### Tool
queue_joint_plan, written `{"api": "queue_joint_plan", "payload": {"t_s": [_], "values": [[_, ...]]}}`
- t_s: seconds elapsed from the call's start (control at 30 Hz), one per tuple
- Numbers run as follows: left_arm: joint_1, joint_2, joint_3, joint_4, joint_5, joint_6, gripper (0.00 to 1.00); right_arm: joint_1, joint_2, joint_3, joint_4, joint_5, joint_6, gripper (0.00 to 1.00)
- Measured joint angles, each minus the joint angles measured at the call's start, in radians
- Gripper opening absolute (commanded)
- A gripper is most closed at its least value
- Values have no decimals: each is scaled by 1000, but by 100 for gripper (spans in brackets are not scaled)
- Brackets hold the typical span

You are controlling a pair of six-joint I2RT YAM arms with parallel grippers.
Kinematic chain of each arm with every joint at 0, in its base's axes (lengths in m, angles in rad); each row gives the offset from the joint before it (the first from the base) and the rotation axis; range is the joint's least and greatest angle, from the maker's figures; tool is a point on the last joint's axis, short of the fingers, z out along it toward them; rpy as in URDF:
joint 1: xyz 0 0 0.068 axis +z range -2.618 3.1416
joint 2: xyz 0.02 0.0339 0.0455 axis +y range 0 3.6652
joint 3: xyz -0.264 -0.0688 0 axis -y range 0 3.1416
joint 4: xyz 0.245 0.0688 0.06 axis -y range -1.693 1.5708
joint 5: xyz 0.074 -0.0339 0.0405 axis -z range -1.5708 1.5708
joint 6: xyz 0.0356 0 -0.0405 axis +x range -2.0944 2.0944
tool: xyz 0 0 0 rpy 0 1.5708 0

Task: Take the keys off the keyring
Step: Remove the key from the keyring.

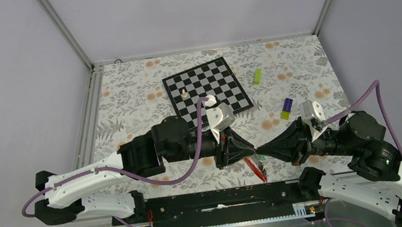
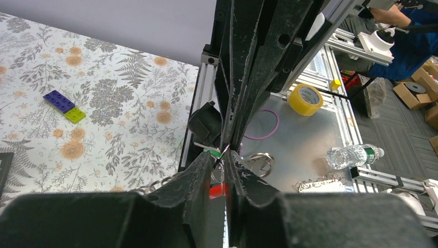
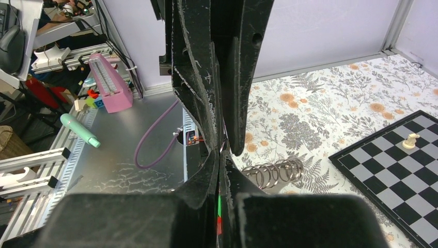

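Note:
My left gripper [image 1: 252, 152] and right gripper [image 1: 263, 152] meet tip to tip above the table's near edge. In the left wrist view my left gripper [image 2: 225, 155] is slightly open around the thin silvery wire of the keyring [image 2: 226, 151]. The red strap [image 2: 217, 190] shows between its fingers, and a green key head [image 2: 212, 152] sits by the tip. In the right wrist view my right gripper [image 3: 220, 155] is shut on the same thin metal. In the top view the red strap [image 1: 254, 168] hangs in the air well above the table. The other keys are hidden.
A chessboard [image 1: 222, 72] with a pale chess piece [image 1: 184, 93] lies at the back. A lime-green block [image 1: 257, 75] and a purple-and-yellow block [image 1: 286, 107] lie right of it. A wire spring coil [image 3: 274, 173] hangs in the air at the grippers.

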Motion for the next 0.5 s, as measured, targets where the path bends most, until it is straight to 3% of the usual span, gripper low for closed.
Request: {"api": "queue_joint_plan", "payload": {"t_s": [0.5], "values": [[1,0,0,31,5,-2,22,0,-18,0,43,-2,2,0]]}}
